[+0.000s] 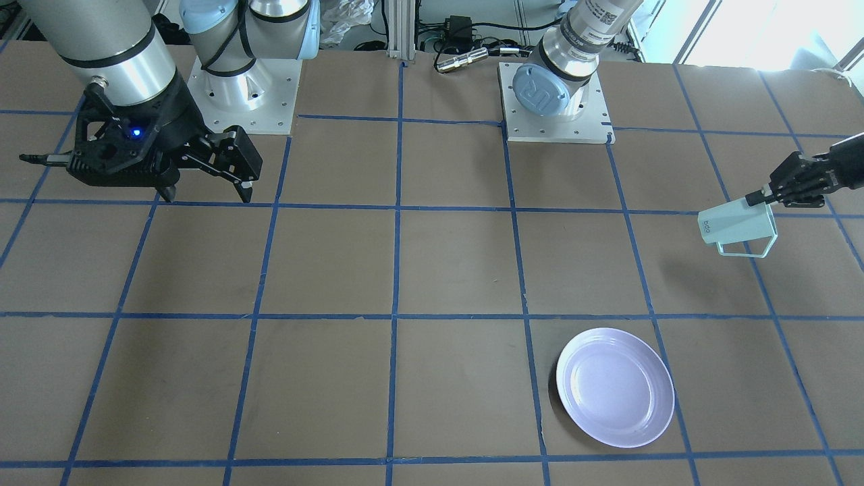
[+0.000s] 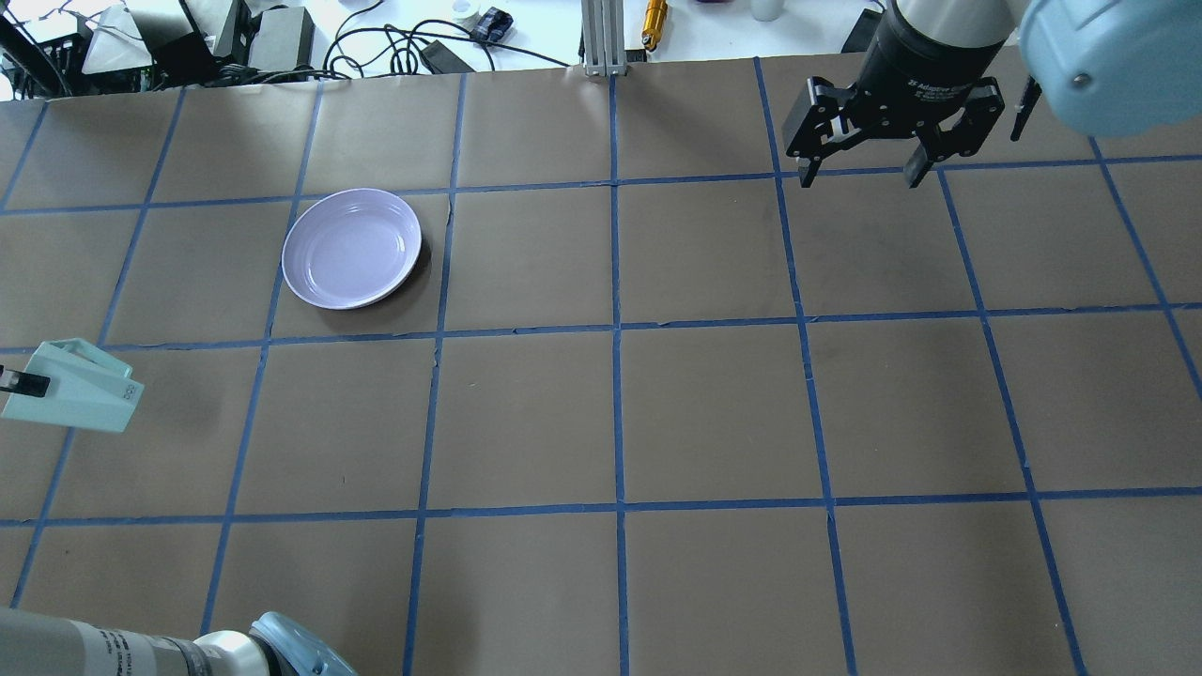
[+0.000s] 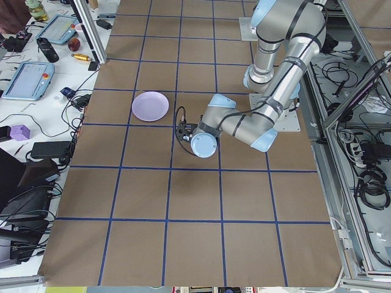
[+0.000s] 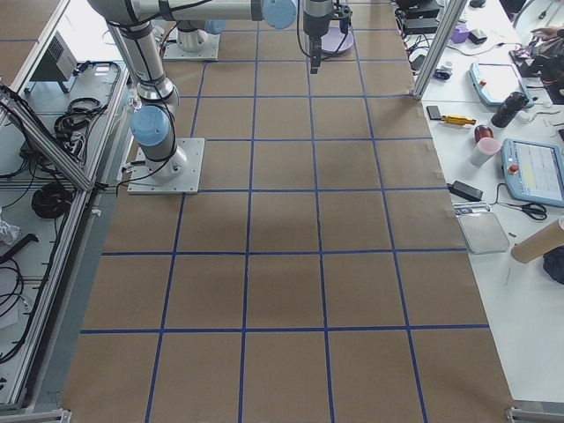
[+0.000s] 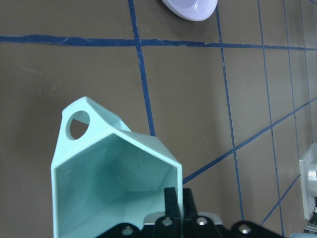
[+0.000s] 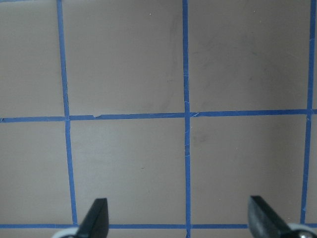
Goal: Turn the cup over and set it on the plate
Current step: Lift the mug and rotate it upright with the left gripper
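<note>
The pale mint-green cup (image 1: 739, 229) hangs on its side above the table, with its shadow below it. My left gripper (image 1: 763, 197) is shut on its rim at the table's left edge. In the left wrist view the cup (image 5: 114, 168) opens toward the camera, and the fingers (image 5: 173, 201) pinch its wall. In the overhead view the cup (image 2: 75, 385) shows with its base toward the table's middle. The lavender plate (image 1: 615, 386) lies flat and bare, apart from the cup, and shows in the overhead view (image 2: 352, 247). My right gripper (image 2: 859, 174) is open and empty, far to the right.
The brown table top (image 2: 620, 413) carries a grid of blue tape lines. Arm base plates (image 1: 557, 101) stand along the robot's side. Cables and gear (image 2: 413, 38) lie beyond the far edge. The right wrist view shows only its fingertips (image 6: 96, 218) over table.
</note>
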